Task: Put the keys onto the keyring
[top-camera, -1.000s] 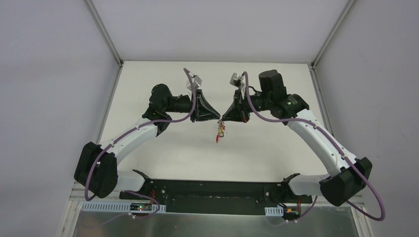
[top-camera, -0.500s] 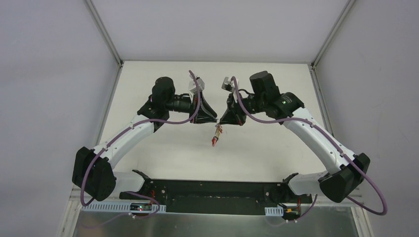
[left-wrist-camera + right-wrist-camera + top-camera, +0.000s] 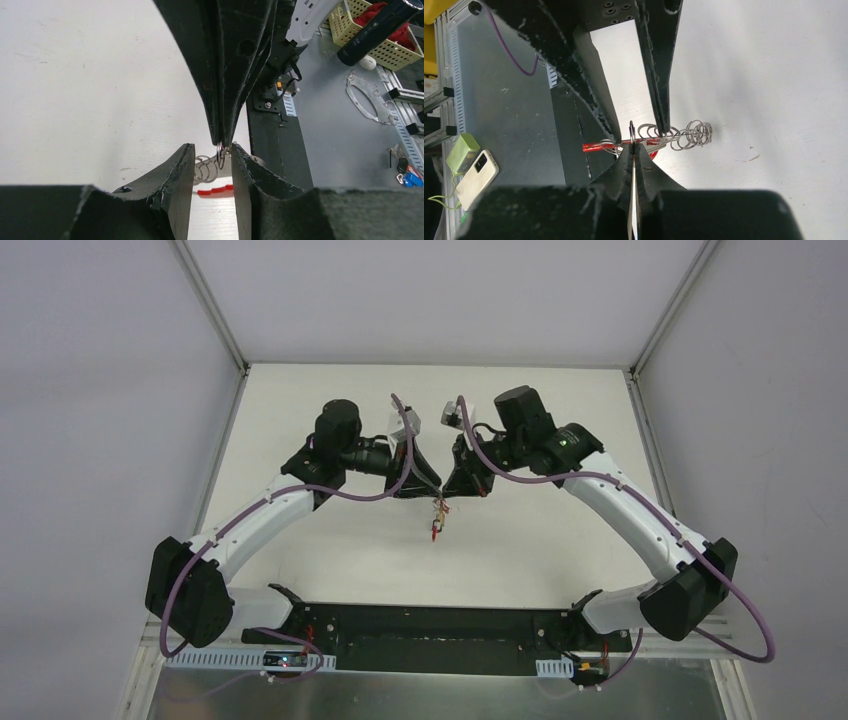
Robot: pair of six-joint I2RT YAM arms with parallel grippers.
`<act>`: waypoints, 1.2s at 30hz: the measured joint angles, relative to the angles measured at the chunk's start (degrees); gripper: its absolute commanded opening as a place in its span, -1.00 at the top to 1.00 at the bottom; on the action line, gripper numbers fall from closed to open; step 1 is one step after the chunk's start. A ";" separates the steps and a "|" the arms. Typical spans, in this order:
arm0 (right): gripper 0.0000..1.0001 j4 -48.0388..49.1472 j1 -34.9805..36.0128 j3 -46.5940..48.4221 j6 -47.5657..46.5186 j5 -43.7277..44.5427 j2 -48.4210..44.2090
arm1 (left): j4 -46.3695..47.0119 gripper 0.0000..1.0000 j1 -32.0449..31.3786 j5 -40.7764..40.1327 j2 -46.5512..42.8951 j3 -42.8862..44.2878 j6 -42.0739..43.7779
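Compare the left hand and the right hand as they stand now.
The left hand is open, fingers apart; the right hand is shut, pinching a metal ring. The left hand grips nothing that shows, while the right hand's narrow tip points at its gap. Both are black and meet tip to tip above the table.

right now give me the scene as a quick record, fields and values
right gripper: shut on small metal ring
left gripper: open, fingers either side of the right gripper's tip
position: both grippers tip to tip above the table
hanging bunch: wire rings and a red piece, dangling below the tips
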 measured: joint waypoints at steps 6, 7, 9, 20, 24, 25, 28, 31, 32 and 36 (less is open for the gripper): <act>1.00 0.28 0.35 0.00 0.63 -0.26 1.46 | 0.13 0.54 -1.14 0.15 -0.15 -0.02 0.61; 1.00 0.31 0.35 0.00 0.85 -0.35 1.70 | 0.11 0.56 -1.16 0.15 -0.15 -0.02 0.83; 1.00 0.33 0.13 0.00 1.09 -0.59 1.92 | 0.00 0.59 -1.11 0.09 -0.15 -0.02 1.60; 1.00 0.28 0.33 0.00 1.25 -0.61 1.92 | -4.70 0.74 -1.14 -0.02 -1.38 -0.02 7.32; 1.00 0.24 0.33 0.00 1.27 -0.70 1.86 | -4.85 0.85 -1.11 -0.13 -1.38 -0.02 8.24; 1.00 0.24 0.33 0.00 1.27 -0.74 1.86 | -4.85 0.88 -1.11 -0.13 -1.38 -0.02 8.26; 1.00 0.20 0.33 0.00 1.31 -1.11 1.86 | -4.87 1.00 -1.11 -0.17 -1.38 -0.02 8.39; 1.00 0.17 0.26 0.00 1.33 -1.27 1.84 | -4.92 1.00 -1.11 -0.17 -1.38 -0.02 8.39; 1.00 0.17 0.26 0.00 1.33 -1.27 1.84 | -4.92 1.00 -1.11 -0.17 -1.38 -0.02 8.37; 0.99 0.24 0.04 -0.07 1.46 -1.53 1.66 | -4.74 1.00 -1.11 -0.24 -1.38 0.00 7.85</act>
